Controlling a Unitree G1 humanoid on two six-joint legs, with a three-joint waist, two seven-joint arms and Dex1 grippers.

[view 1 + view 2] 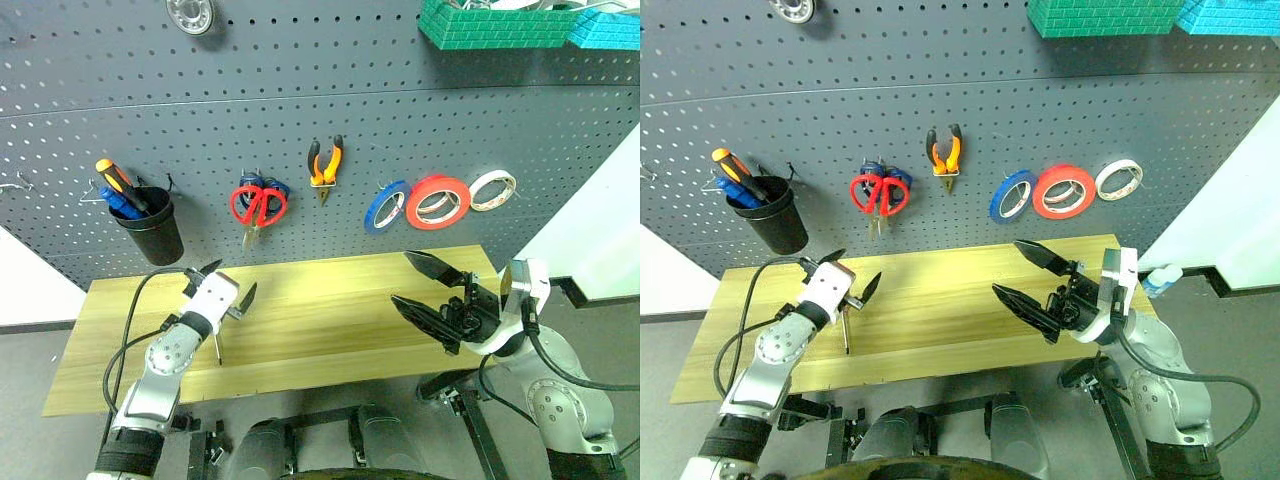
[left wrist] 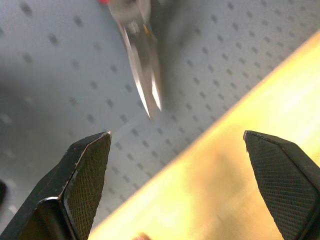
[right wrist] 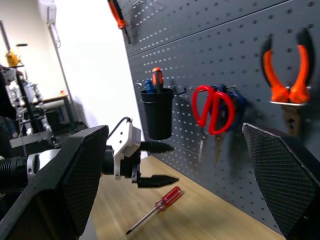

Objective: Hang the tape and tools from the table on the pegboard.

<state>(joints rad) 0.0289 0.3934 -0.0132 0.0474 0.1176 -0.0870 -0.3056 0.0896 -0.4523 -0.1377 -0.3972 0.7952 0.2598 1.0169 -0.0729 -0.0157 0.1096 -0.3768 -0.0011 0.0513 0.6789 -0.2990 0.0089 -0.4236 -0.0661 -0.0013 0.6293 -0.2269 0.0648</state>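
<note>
Scissors up, screwdriver next: both my grippers empty, fingers wide apart.

My left gripper (image 1: 222,285) hung open over the table (image 1: 330,310), just above the red-handled screwdriver (image 3: 156,205), which lay flat on the wood. My right gripper (image 1: 425,290) was spread too, holding nothing. On the pegboard (image 1: 300,120) hung the red scissors (image 1: 258,205), pliers (image 1: 325,165) and red tape (image 1: 438,200). Next I judged I'd need to lower the left gripper and pinch the handle.

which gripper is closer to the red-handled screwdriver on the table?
Left. The left gripper, open, hovers right above the screwdriver, which lies on the table under it. The right gripper, also open, is far across the table.
</note>
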